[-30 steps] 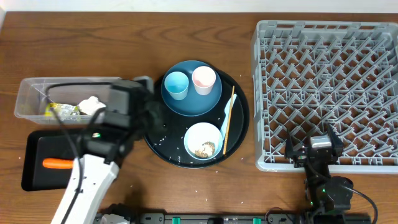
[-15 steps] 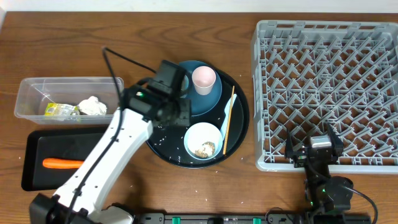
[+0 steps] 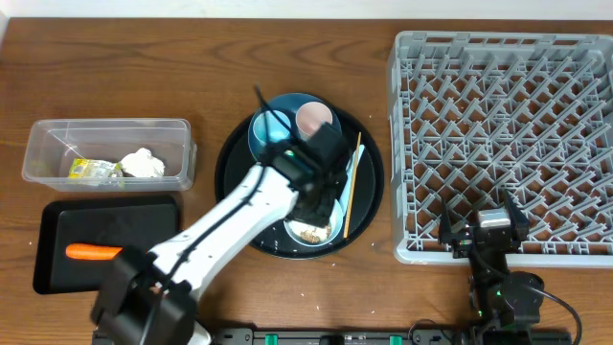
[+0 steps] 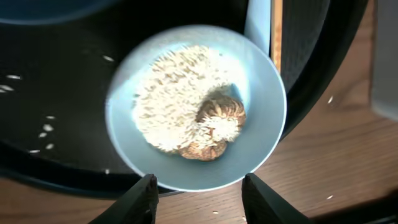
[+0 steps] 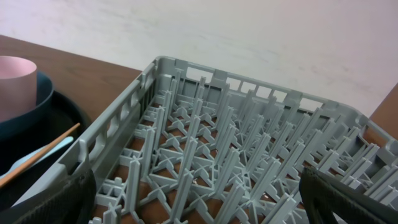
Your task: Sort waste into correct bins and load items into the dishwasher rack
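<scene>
Left wrist: L pincer (image 4: 200,198) released, tips apart, nothing between. White bowl (image 4: 186,165) w/ rice & brown scraps (image 4: 214,127) sits just ahead, on round black tray (image 4: 56,168). Further ahead-right: spoon (image 4: 257,25), chopstick (image 4: 277,25). R pincer (image 5: 199,202) spread wide, rack (image 5: 205,130) ahead.

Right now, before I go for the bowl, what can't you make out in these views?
- white bowl: overhead, the left arm covers most of it; the left wrist view is blurred.
- left gripper: overhead, hidden under its own wrist; contact with the bowl unclear.
- white spoon, chopstick: left wrist, cut off by the top edge.
- right gripper: right wrist, fingers cut off at the bottom corners.
</scene>
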### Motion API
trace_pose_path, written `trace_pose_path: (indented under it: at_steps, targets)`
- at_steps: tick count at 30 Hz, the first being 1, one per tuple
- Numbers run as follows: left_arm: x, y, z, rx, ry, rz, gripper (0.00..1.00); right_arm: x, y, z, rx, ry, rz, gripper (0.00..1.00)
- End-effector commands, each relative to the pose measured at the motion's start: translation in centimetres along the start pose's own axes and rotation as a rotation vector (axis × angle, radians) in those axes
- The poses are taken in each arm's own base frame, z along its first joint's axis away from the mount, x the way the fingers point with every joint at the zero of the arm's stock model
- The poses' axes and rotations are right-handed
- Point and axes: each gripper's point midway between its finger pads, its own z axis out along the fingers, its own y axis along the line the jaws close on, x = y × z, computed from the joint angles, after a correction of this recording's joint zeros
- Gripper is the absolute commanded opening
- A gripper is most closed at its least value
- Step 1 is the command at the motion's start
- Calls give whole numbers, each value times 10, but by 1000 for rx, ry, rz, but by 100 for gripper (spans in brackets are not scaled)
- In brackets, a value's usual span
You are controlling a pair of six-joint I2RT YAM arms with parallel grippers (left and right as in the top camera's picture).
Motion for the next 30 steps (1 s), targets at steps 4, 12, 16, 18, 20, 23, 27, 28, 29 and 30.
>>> trace_pose_path:
  at_steps: [4,12,16,18,20,23,27,28,29,30]
  targets:
    - [1,3,26,-40,71,-1,47,1,-2,0,8,3,-5,99]
    - [-1,2,41,-44,91,-3,52,1,-2,0,8,3,-5,99]
    - [-3,-1,41,-23,86,-2,59,1,-2,0,8,3,-5,99]
    - [-2,-7,42,10,94,-3,61,1,-2,0,8,3,-5,99]
    - [-1,-10,43,27,99,-4,61,1,-2,0,8,3,-5,99]
    - [-1,-11,45,28,96,1,61,1,-2,0,8,3,-5,99]
    - [0,-12,49,28,94,6,61,1,-2,0,8,3,-5,99]
    - [0,-11,50,27,94,6,61,1,-2,0,8,3,-5,99]
    - [1,-10,51,25,94,6,61,1,-2,0,8,3,-5,99]
    - [2,-10,53,24,95,6,61,1,-2,0,8,3,-5,99]
